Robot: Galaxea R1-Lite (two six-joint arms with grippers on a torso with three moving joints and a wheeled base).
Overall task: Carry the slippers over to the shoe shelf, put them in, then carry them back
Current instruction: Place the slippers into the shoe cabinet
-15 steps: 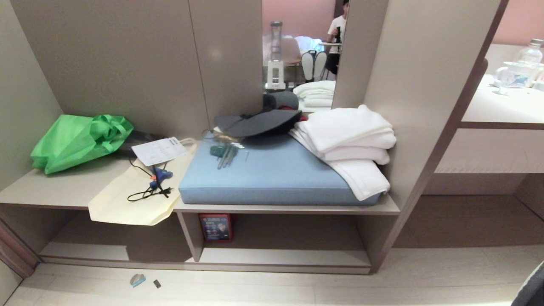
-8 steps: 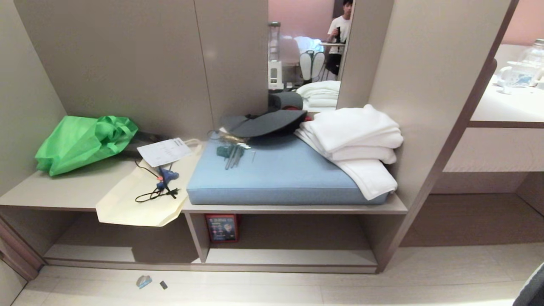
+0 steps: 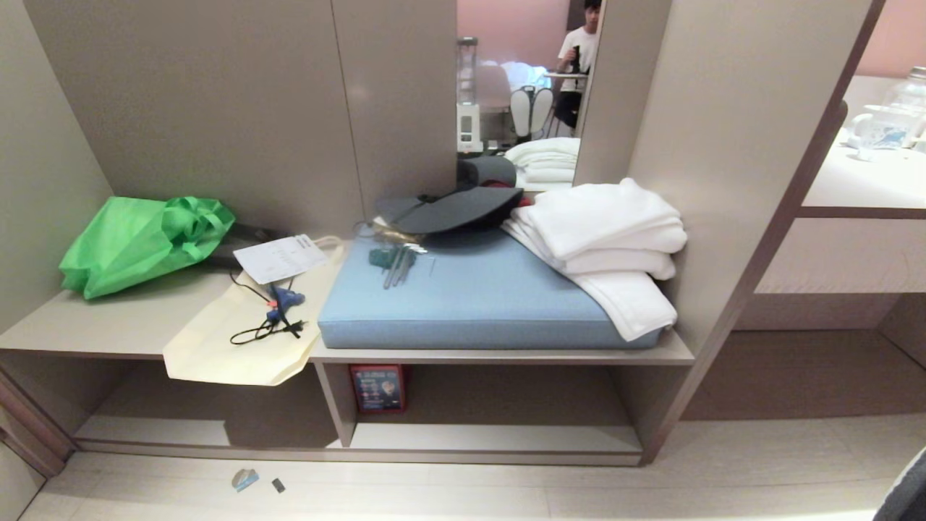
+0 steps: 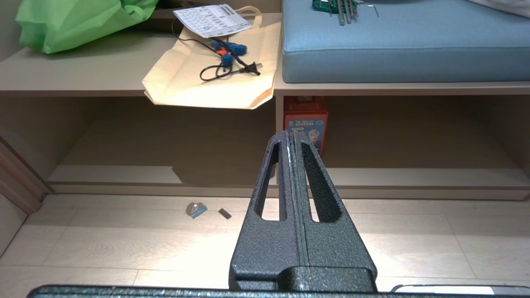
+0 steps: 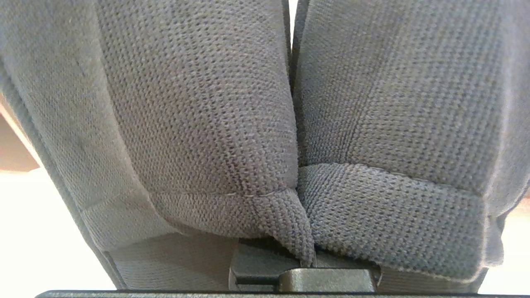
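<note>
Right now right gripper (image 5: 304,265) is clamped tight on the slippers (image 5: 207,124), pressed side by side and filling its wrist view, left gripper (image 4: 293,142) closed and empty above the floor (image 4: 124,244), facing the shoe shelf (image 3: 492,438) under the blue cushion (image 3: 470,297).

A bedroom entryway: cushioned bench (image 3: 463,304), folded towels (image 3: 600,231), mirror (image 3: 521,87).

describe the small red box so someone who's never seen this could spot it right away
Start at the blue cushion on the bench, then drop to the shoe shelf below. The red box stands upright at the back, beside the upright divider; it is the only thing inside that shelf.
</note>
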